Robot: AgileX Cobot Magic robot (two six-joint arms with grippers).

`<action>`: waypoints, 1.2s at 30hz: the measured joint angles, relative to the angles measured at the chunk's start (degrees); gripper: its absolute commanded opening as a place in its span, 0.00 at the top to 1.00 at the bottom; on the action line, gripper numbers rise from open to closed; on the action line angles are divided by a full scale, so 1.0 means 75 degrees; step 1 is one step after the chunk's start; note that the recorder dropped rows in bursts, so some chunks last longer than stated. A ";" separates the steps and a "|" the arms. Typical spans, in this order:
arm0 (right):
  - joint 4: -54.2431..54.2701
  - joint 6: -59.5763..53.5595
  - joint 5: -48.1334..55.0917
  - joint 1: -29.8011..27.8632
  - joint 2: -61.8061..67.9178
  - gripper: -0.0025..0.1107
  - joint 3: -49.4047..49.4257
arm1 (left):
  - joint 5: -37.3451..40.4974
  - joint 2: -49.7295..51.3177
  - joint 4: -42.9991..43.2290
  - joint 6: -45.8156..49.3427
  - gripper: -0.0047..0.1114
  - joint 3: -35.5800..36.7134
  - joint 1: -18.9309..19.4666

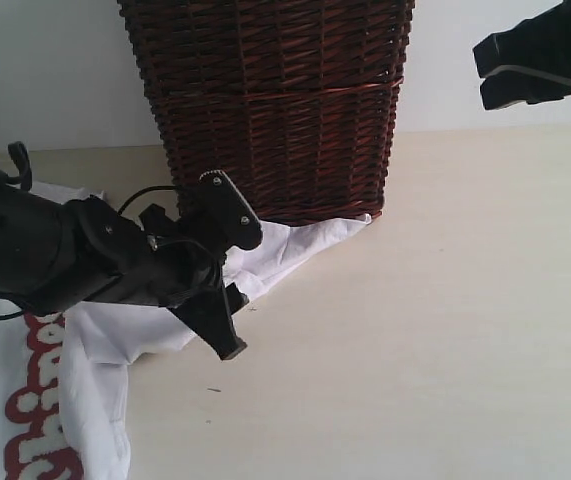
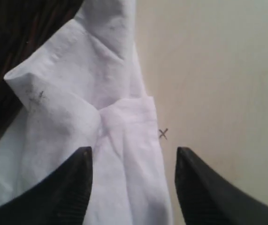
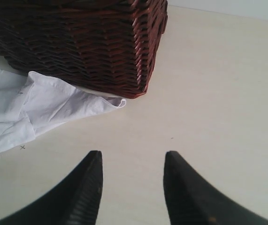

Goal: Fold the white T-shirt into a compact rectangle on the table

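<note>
The white T-shirt point(image 1: 95, 330) lies crumpled at the left of the table point(image 1: 445, 330), red lettering point(image 1: 40, 400) facing up. One end of it point(image 1: 315, 235) reaches the foot of the basket. My left gripper point(image 1: 237, 285) hovers open just above that cloth. In the left wrist view its fingers straddle a rumpled fold of the shirt point(image 2: 124, 154), and the gripper point(image 2: 131, 152) holds nothing. My right gripper point(image 1: 482, 72) hangs open high at the right, away from the shirt. In its own view the right gripper point(image 3: 133, 154) is over bare table, with the shirt's tip point(image 3: 44, 105) off to one side.
A tall dark brown wicker basket point(image 1: 275, 110) stands at the back middle, its base touching the shirt's end; it also shows in the right wrist view point(image 3: 77, 42). A small pencilled x point(image 2: 163, 134) marks the table beside the cloth. Pale tabletop stretches to the right.
</note>
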 measured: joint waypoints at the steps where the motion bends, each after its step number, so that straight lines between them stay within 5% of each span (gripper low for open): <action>1: 0.0016 -0.0003 0.0000 0.0000 0.0000 0.61 0.0000 | -0.0058 0.0088 0.0000 0.0000 0.51 0.0000 0.0000; 10: 0.0231 -0.0169 0.0000 0.0000 0.0000 0.61 0.0000 | -0.0434 0.0633 0.0000 -0.0024 0.53 0.0000 -0.0043; 13: 0.0237 -0.0175 0.0000 0.0000 0.0000 0.61 0.0000 | -0.0674 0.0789 0.0000 -0.0053 0.79 0.0000 -0.0043; 17: 0.0237 -0.0192 0.0000 0.0000 0.0000 0.61 0.0000 | -0.0693 0.0757 0.0000 -0.0053 0.96 0.0000 -0.0048; 21: 0.0237 -0.0218 0.0000 0.0000 0.0000 0.61 0.0000 | -0.0233 0.0351 0.0000 -0.0053 0.95 0.0000 -0.0048; 26: 0.0250 -0.0233 0.0000 0.0000 0.0000 0.61 0.0000 | 0.0387 0.0089 0.0000 -0.0053 0.75 0.0000 -0.0048; 32: 0.0250 -0.0233 0.0003 0.0000 0.0000 0.61 0.0000 | 0.0488 0.0075 0.0000 -0.0053 0.81 0.0000 -0.0048; 36: 0.0250 -0.0233 0.0017 0.0000 0.0000 0.61 0.0000 | 0.0593 0.0075 0.0000 -0.0053 0.64 0.0000 -0.0048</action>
